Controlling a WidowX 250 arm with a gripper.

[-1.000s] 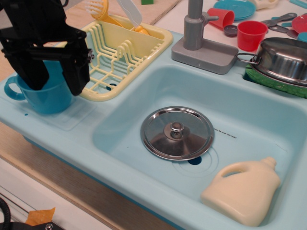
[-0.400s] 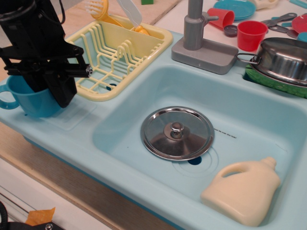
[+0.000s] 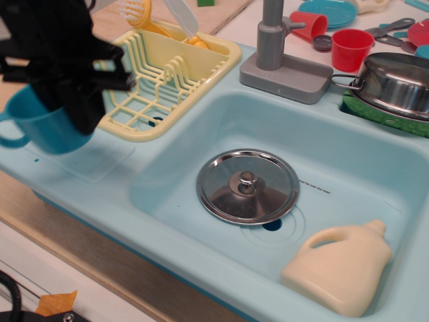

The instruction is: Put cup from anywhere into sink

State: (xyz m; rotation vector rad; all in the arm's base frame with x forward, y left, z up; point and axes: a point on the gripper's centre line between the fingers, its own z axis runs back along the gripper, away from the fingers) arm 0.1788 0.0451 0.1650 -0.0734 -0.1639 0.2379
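Observation:
The blue cup (image 3: 41,129) with its loop handle at the left hangs tilted just above the left counter of the pale aqua sink (image 3: 348,161). My black gripper (image 3: 66,109) is shut on the cup's rim, one finger (image 3: 86,111) down its outer right side. The gripper looks motion-blurred. The basin lies to the right of the cup.
In the basin lie a round metal lid (image 3: 248,186) over the drain and a cream bottle (image 3: 342,265). A yellow dish rack (image 3: 167,80) stands right of the cup. Grey faucet (image 3: 271,40), red cups (image 3: 352,48) and a steel pot (image 3: 399,80) are at the back.
The gripper closed on the cup, slid it left, and has now lifted it off the counter, slightly tilted.

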